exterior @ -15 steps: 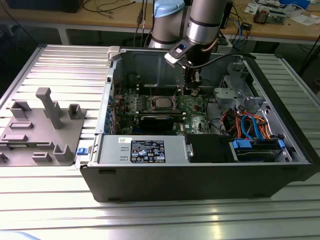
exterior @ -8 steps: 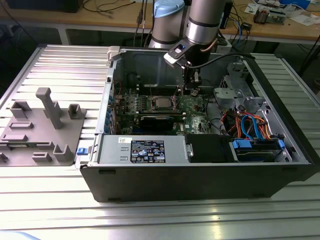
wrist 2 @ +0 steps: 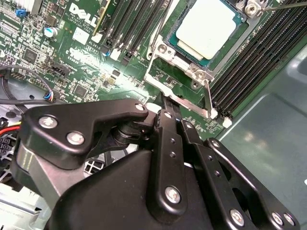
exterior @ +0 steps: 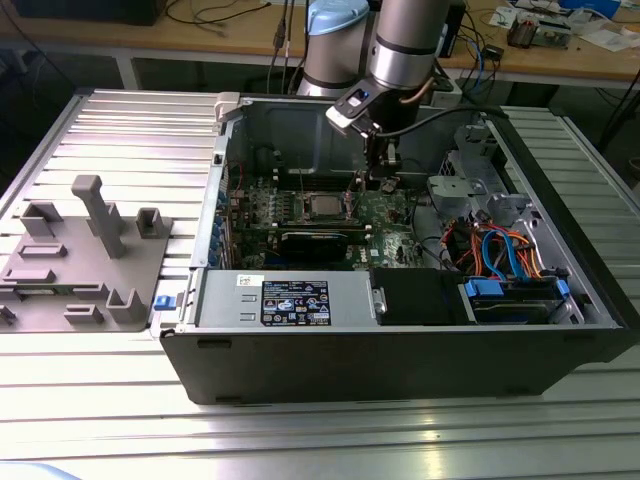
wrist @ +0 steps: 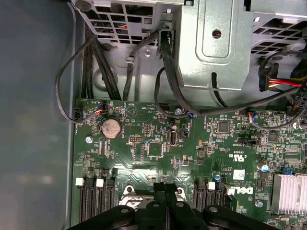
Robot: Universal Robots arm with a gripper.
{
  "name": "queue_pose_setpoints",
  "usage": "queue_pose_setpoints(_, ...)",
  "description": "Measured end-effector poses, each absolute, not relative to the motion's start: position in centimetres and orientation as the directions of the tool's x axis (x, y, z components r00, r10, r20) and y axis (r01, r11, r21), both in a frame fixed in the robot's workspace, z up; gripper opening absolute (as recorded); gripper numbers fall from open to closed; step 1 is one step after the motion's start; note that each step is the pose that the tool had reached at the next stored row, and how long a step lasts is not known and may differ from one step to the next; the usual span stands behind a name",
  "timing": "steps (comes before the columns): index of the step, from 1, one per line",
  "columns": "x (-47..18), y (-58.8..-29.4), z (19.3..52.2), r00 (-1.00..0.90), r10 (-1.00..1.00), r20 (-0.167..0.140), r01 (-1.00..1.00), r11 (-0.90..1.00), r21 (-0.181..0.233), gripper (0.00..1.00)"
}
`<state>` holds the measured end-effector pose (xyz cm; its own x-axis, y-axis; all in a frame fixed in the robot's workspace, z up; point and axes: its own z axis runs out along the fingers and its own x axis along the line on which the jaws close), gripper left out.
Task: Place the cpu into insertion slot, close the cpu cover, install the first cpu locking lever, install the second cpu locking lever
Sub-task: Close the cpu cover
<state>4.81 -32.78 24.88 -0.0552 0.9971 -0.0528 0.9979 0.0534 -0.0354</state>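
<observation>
A grey plastic fixture (exterior: 90, 250) lies on the ribbed aluminium bench (exterior: 90, 400) at the exterior view's left. Beside it, at three o'clock, is the open computer case (exterior: 400, 350).

Inside the case, on the green board, the cpu (exterior: 320, 207) lies flat in the insertion slot (wrist 2: 165, 49). In the second wrist view its silver-grey top (wrist 2: 211, 26) is bare, with the slot's shiny rim around it.

The cpu cover (wrist 2: 208, 98) is not down. It is raised from the side of the slot nearest the gripper, and the green board shows through its square window.

The gripper (exterior: 378, 180) hangs from the robot arm (exterior: 405, 40). In the exterior view it is just beside the slot, with the cpu at about nine o'clock from the jaws. In both wrist views the black jaws are clenched together, tip against tip (wrist 2: 165, 106) (wrist: 165, 188), with nothing visible between them. In the second wrist view their tips are at the cover's free edge and seem to touch it. The cpu lies just beyond the cover, apart from the jaws.

Further to the exterior view's right are a grey metal drive cage (exterior: 480, 185) and a bundle of blue and orange cables (exterior: 500, 250).
</observation>
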Motion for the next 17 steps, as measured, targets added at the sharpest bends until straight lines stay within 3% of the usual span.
queue_pose_setpoints(17,4.3,-32.78,24.72,-0.055,0.997,-0.053,0.998,0.053,-0.035,0.11)
